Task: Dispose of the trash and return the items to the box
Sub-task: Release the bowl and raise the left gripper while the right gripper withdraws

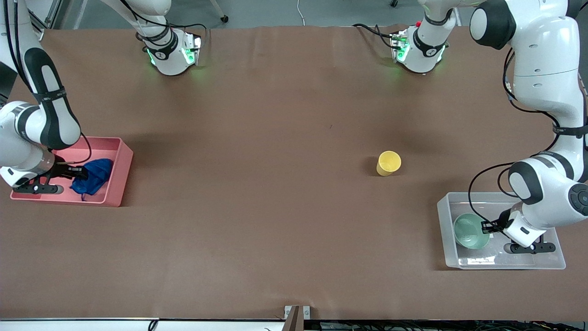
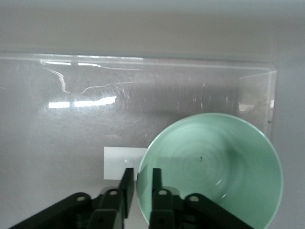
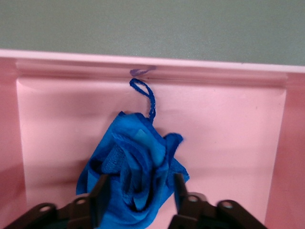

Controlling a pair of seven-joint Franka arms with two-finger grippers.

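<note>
The clear box (image 1: 500,263) lies nearest the camera, at the left arm's end of the desk, and the mint-green bowl (image 1: 471,231) is already inside it. In the left wrist view the left tool (image 2: 139,183) has its fingers narrow, one on each side of the bowl's rim (image 2: 143,176), but it no longer grips the rim. The bowl seems to rest on the box floor beside the white label (image 2: 119,162).

To do this step well, I think the left tool should open fully and lift straight up, so that it does not drag the bowl or tip the light box.

At the right arm's end, the blue trash (image 1: 93,176) is inside the pink bin (image 1: 120,171). The right tool (image 3: 138,191) has its fingers rather wide on both sides of the wad and touches it. Its string (image 3: 145,95) lies on the bin floor. The right tool should let go completely before it rises, because the string can catch.

The yellow cup (image 1: 388,163) stands alone on the desk, farther from the camera than the box, not yet returned.
</note>
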